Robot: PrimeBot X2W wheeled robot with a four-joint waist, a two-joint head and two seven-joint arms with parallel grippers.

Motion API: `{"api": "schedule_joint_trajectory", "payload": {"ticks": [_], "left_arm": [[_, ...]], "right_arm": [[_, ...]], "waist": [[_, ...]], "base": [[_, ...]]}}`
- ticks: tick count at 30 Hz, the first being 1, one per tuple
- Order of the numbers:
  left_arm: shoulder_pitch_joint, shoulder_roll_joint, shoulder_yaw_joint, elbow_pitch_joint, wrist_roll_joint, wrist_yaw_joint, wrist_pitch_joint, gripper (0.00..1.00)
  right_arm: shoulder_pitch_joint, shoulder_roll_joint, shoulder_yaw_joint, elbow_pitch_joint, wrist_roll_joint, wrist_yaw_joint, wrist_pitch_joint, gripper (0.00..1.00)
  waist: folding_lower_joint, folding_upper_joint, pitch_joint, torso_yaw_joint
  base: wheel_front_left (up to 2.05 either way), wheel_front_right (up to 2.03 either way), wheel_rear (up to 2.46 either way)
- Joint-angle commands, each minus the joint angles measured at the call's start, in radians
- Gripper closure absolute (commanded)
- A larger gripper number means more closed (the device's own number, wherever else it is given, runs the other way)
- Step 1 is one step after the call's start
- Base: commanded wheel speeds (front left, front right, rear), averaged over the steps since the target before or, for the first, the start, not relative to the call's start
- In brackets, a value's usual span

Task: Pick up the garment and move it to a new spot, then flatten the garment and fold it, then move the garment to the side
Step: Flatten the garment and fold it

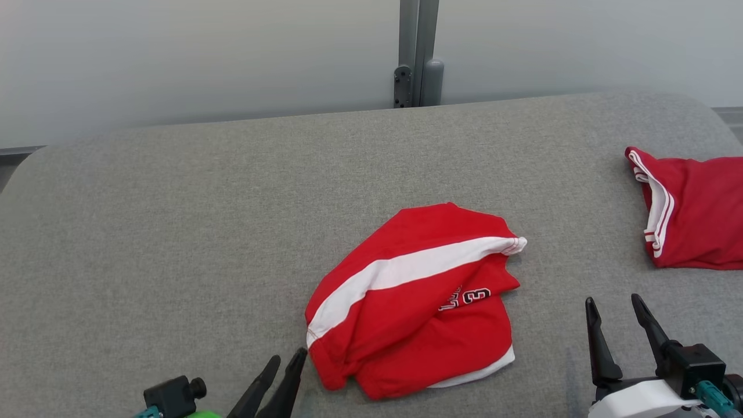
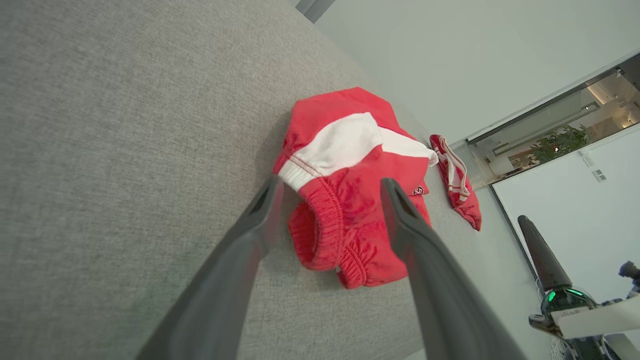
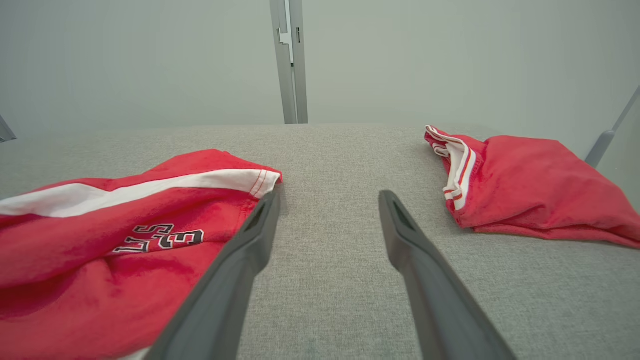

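The garment (image 1: 418, 302) is a pair of red shorts with a white side stripe and a small number print. It lies crumpled in the middle of the grey padded surface (image 1: 174, 232). My left gripper (image 1: 288, 355) is at the garment's lower left corner. In the left wrist view the left gripper (image 2: 331, 182) is open, and the garment's (image 2: 345, 140) elastic waistband lies on the surface just past the tips, not gripped. My right gripper (image 1: 613, 300) stands open to the right of the garment. In the right wrist view it (image 3: 328, 195) holds nothing, and the garment (image 3: 100, 235) lies beside its left finger.
A second red garment with white trim (image 1: 696, 215) lies at the surface's right edge, also seen as red cloth (image 3: 530, 185) right of my right fingers. A grey post (image 1: 418, 58) stands behind the surface against a pale wall. Bare grey fabric stretches left and back.
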Motion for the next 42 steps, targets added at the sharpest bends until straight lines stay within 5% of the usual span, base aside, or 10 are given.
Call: {"api": "schedule_joint_trajectory", "payload": {"ticks": [1,13,20,22,32,42], "left_arm": [[-0.014,0.004,0.014,0.013,-0.035,0.001,0.015,0.0],[-0.093,-0.055,0.074,0.15,-0.338,0.005,0.257,0.0],[-0.14,-0.084,0.116,0.187,-0.401,0.001,0.271,0.0],[-0.162,-0.093,0.136,0.211,-0.393,-0.001,0.241,1.0],[-0.3,-0.09,0.112,0.146,-0.32,-0.005,0.213,1.0],[-0.413,-0.008,0.061,-0.007,-0.167,-0.005,0.131,1.0]], "right_arm": [[0.002,-0.002,0.002,-0.003,0.005,-0.001,-0.003,0.0],[-0.023,-0.002,0.007,-0.006,-0.003,-0.001,-0.003,0.0],[-0.031,-0.002,0.011,-0.004,-0.002,-0.001,-0.003,0.0],[-0.032,-0.002,0.015,-0.001,-0.002,-0.001,-0.003,0.0],[-0.045,-0.002,0.004,0.001,-0.004,-0.001,-0.003,0.0],[-0.029,-0.002,0.006,0.009,0.007,-0.001,-0.003,0.0]], "waist": [[0.0,0.0,0.004,-0.005],[0.0,0.0,0.028,-0.055],[0.0,0.0,0.041,-0.084],[0.0,0.0,0.043,-0.093],[0.0,0.0,0.042,-0.121],[0.0,0.0,0.011,-0.13]], "base": [[0.0,0.0,0.0],[0.0,0.0,0.0],[0.0,0.0,0.0],[0.0,0.0,0.0],[0.0,0.0,0.0],[0.0,0.0,0.0]]}}
